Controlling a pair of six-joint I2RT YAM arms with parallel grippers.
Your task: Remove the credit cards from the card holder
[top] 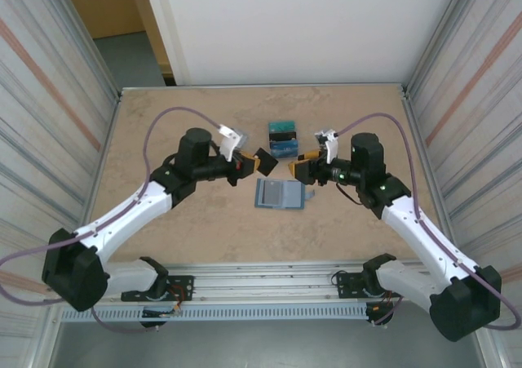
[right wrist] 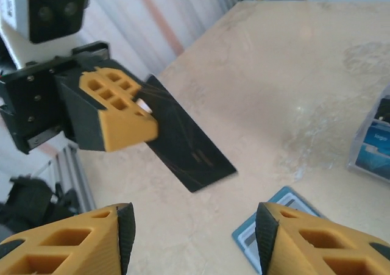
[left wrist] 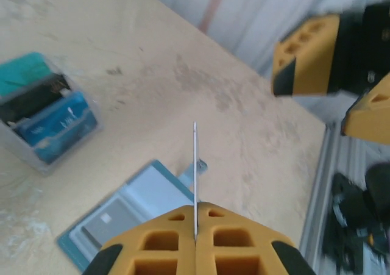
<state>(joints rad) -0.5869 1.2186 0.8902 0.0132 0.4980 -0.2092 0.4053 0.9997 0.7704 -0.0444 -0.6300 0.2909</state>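
Note:
The card holder (top: 277,195) lies open on the table, pale grey-blue inside up, between the two grippers; it also appears below the left fingers (left wrist: 131,202) and by the right gripper's right finger (right wrist: 247,237). A grey card (left wrist: 105,225) sits in one pocket. My left gripper (top: 255,163) (left wrist: 195,205) is shut on a black credit card (top: 267,159) (right wrist: 183,144), which is seen edge-on (left wrist: 195,165) in the left wrist view and is held above the table. My right gripper (top: 300,166) (right wrist: 195,229) is open and empty, facing the card from a short gap.
A clear box (top: 283,137) (left wrist: 46,113) (right wrist: 372,147) behind the holder contains teal, black and blue cards standing on edge. Striped walls close off both sides of the table. A metal rail (top: 261,270) runs along the near edge by the arm bases.

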